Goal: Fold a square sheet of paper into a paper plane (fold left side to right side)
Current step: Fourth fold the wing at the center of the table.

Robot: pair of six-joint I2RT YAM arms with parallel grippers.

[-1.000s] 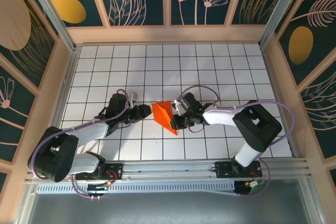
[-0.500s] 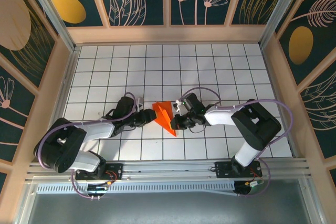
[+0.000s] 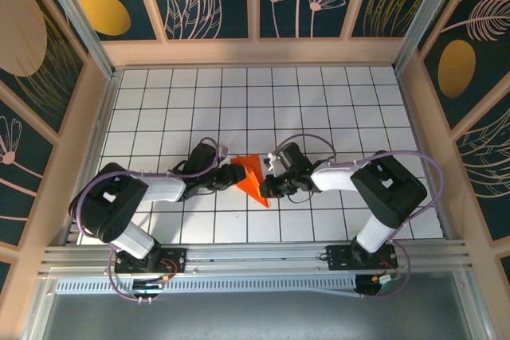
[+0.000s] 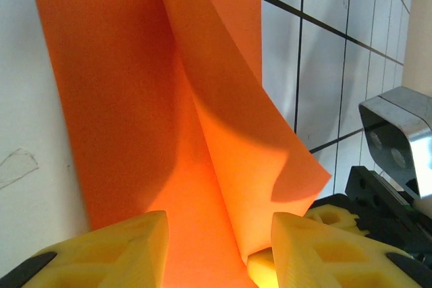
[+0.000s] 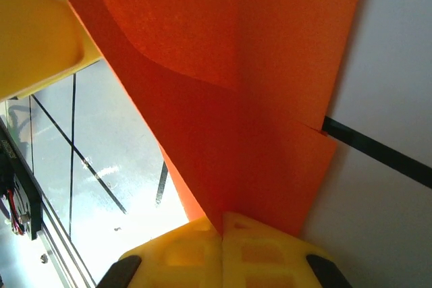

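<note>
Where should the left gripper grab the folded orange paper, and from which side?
The raised loose flap of the thin orange folded paper, from its left: it curls up between the left gripper's open fingers, while the right gripper clamps the opposite edge.

**Bright, even light; close-ups soft**

Top view sharp and evenly lit, shadows faint. Left wrist view: a raised flap of the paper (image 4: 121, 99) casts a shadow at centre right. Right wrist view: glare on the floor (image 5: 115, 173) at lower left, bottom edge blurred.
</note>
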